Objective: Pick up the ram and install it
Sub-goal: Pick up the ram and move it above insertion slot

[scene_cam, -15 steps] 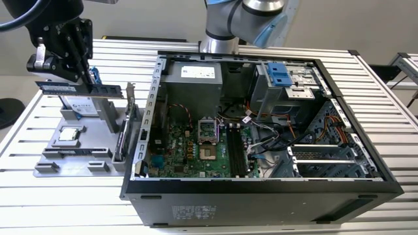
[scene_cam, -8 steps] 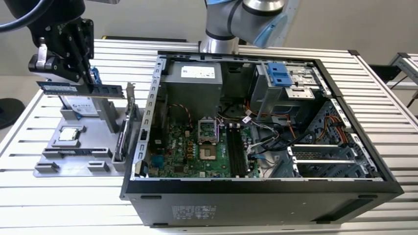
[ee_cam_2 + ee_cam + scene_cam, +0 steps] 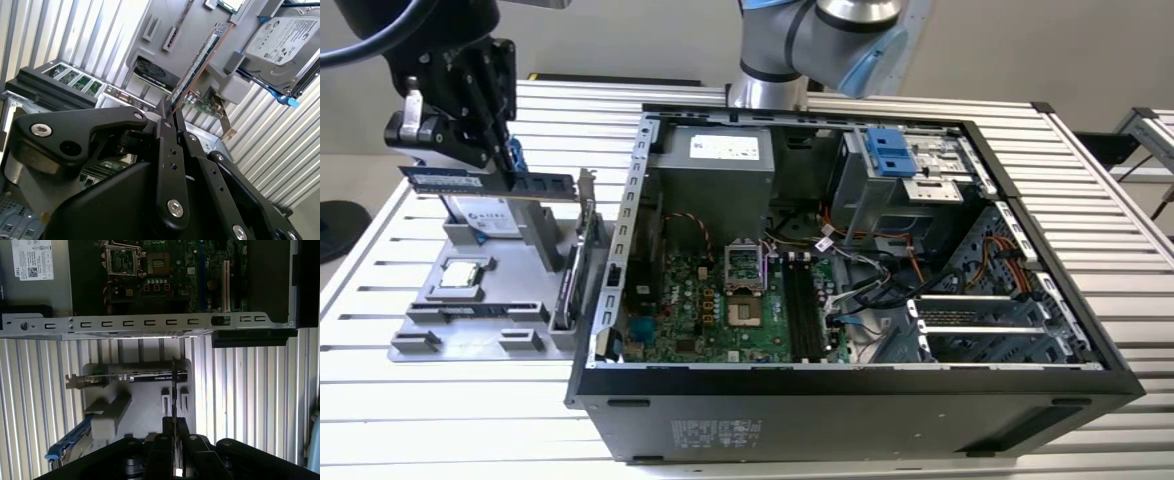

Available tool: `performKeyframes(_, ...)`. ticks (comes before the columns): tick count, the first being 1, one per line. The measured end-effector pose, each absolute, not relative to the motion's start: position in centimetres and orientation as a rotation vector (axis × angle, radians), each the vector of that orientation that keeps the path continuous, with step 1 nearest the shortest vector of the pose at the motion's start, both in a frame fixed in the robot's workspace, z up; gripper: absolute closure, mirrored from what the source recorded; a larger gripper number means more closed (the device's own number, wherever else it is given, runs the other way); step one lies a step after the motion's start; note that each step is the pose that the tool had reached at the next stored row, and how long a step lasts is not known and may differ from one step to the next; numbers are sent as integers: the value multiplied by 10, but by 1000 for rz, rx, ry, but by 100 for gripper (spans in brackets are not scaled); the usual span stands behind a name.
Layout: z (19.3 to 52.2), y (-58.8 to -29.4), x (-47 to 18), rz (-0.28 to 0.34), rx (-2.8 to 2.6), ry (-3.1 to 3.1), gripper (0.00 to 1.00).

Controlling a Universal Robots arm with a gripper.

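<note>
The ram (image 3: 454, 180) is a long, dark, narrow stick held level above the grey parts holder (image 3: 420, 320), at the exterior view's left. My gripper (image 3: 504, 168) is shut on it from above, with the black fingers pinching its long edge. In the second wrist view the ram (image 3: 197, 62) sticks out from between the fingertips (image 3: 167, 122), showing its row of contacts. In the first wrist view the ram (image 3: 173, 390) is edge-on, rising out of the gripper (image 3: 173, 426). The motherboard's memory slots (image 3: 807, 305) lie inside the open case, far off towards the exterior view's right.
The open computer case (image 3: 607, 300) fills the middle of the slatted table. The grey holder carries a silver CPU chip (image 3: 460, 277), a hard drive (image 3: 285, 45) and an upright expansion card (image 3: 135, 379). The arm's base (image 3: 814, 40) stands behind the case.
</note>
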State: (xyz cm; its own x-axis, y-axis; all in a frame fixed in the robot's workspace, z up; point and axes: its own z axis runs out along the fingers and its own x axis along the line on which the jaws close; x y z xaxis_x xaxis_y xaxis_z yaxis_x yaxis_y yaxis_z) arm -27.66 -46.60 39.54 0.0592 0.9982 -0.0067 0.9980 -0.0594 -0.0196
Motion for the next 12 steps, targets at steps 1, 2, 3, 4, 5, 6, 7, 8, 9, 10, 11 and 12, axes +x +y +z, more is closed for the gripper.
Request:
performKeyframes(1, 395, -466, -276, 29, -2279, -2148, 100)
performKeyframes(2, 395, -466, -276, 29, -2279, -2148, 100)
performKeyframes(3, 395, -466, -275, 29, -2279, -2148, 100)
performKeyframes(4, 395, -466, -275, 29, -2279, -2148, 100)
performKeyframes(5, 395, -466, -274, 29, -2279, -2148, 100)
performKeyframes(6, 395, -466, -274, 29, -2279, -2148, 100)
performKeyframes(7, 395, -466, -273, 29, -2279, -2148, 100)
performKeyframes(8, 395, -466, -272, 29, -2279, -2148, 100)
performKeyframes(9, 395, -466, -271, 29, -2279, -2148, 100)
performKeyframes(10, 395, -466, -270, 29, -2279, -2148, 100)
performKeyframes(11, 395, -466, -269, 29, -2279, -2148, 100)
performKeyframes(12, 395, -466, -269, 29, -2279, -2148, 100)
